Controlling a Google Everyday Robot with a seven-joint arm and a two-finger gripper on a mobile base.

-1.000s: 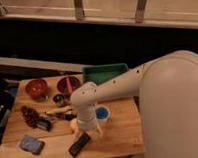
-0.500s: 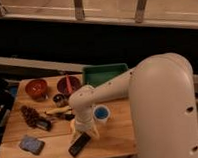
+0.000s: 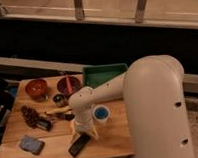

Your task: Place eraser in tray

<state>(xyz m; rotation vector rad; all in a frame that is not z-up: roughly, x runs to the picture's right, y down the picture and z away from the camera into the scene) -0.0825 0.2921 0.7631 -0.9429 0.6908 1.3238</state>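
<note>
My gripper (image 3: 85, 130) points down at the near middle of the table (image 3: 56, 152), just left of the blue cup (image 3: 101, 113). It is wide open, and it holds nothing. Eraser (image 3: 78, 145) lies flat on the table right under and slightly nearer than the gripper, angled, its far end at the gripper's tip; contact unclear. Tray (image 3: 105, 73) sits at the far edge, well apart from the eraser, behind my arm (image 3: 101, 95). Two bowls (image 3: 36, 89) stand left of the tray. Pinecone (image 3: 29, 116) and a small dark block (image 3: 43, 125) are at left. Sponge (image 3: 32, 144) is at near left.
</note>
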